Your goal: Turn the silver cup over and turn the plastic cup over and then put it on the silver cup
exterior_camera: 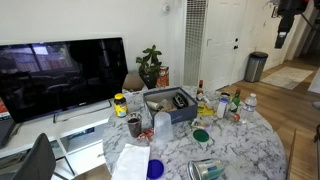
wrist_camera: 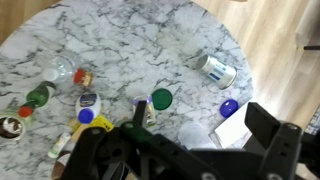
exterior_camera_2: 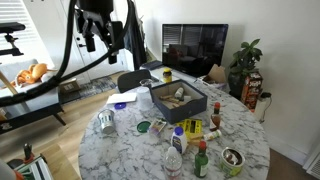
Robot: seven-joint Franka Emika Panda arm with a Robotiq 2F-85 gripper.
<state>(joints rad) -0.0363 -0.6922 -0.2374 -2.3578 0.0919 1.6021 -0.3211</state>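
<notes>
the silver cup [wrist_camera: 216, 70] is lying on its side on the marble table [wrist_camera: 130, 40], near the edge, with a blue lid [wrist_camera: 229, 107] and a sheet of paper [wrist_camera: 232, 132] close by. the plastic cup [exterior_camera: 162, 125] is standing just beside the grey bin [exterior_camera: 180, 115] (which way up, i cannot tell). the gripper [exterior_camera_2: 102, 40] is hanging high above the table, touching nothing; it is open.

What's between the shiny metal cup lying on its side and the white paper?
A small blue lid, on the marble between the silver cup and the white paper; the wrist view shows it clearly.
</notes>
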